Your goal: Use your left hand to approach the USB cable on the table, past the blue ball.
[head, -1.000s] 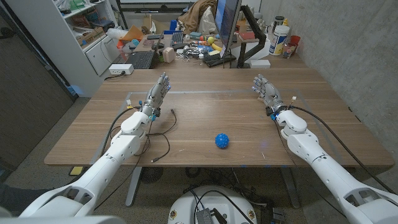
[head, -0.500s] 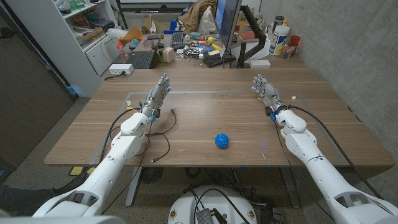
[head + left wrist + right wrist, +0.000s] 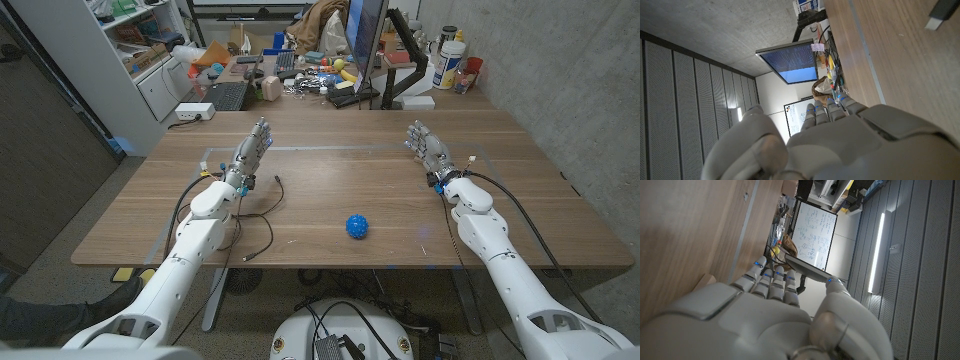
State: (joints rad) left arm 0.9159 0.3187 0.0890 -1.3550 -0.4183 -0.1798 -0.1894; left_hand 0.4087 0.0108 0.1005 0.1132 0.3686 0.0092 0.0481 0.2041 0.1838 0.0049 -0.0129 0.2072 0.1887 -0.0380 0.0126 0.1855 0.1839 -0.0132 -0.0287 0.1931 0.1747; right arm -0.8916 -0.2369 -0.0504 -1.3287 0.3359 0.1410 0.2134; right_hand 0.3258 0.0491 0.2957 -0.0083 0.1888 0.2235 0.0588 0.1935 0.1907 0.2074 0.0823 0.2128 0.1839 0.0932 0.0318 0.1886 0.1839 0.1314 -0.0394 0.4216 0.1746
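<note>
Here left hand (image 3: 250, 156) upright, fingers (image 3: 262, 133) extended, just beside USB cable (image 3: 268, 205)

A brown wood surface (image 3: 330, 190) holds a blue ball (image 3: 357, 226) (near the front edge) and a black cable (image 3: 268, 215) beside it.

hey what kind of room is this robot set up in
Most likely an office or lab workspace. Behind the wooden table stands a cluttered desk with a monitor and a keyboard, a white shelf unit holds boxes, and the right wrist view shows a whiteboard with writing.
</note>
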